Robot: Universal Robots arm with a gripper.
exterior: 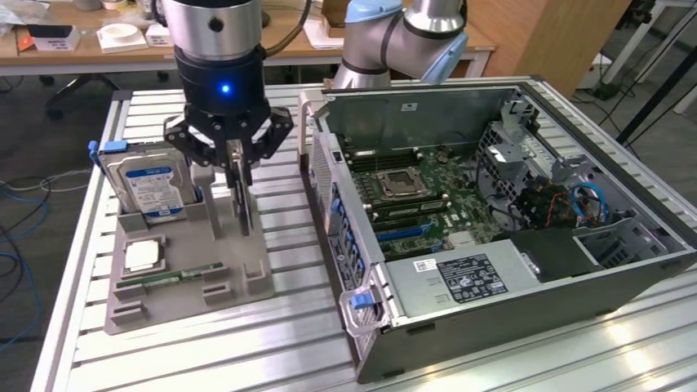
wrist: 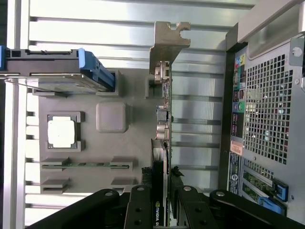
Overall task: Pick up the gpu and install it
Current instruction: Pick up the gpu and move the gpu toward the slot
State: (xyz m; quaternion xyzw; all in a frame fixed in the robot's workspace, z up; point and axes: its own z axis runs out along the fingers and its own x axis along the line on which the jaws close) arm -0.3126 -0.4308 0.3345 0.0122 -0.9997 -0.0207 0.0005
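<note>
the gripper [exterior: 237, 175] clamped its narrowed fingers [wrist: 139, 205] on the upright gpu [wrist: 162, 119], which hung above the grey holder [exterior: 185, 253] beside the open computer case [exterior: 610, 269].

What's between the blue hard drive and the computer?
The graphics card, upright above its gray tray, with the tool gripping it; the exterior view shows it.

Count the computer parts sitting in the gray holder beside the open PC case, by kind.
hard drive: 1
processor chip: 1
memory stick: 1
Total: 3
</note>
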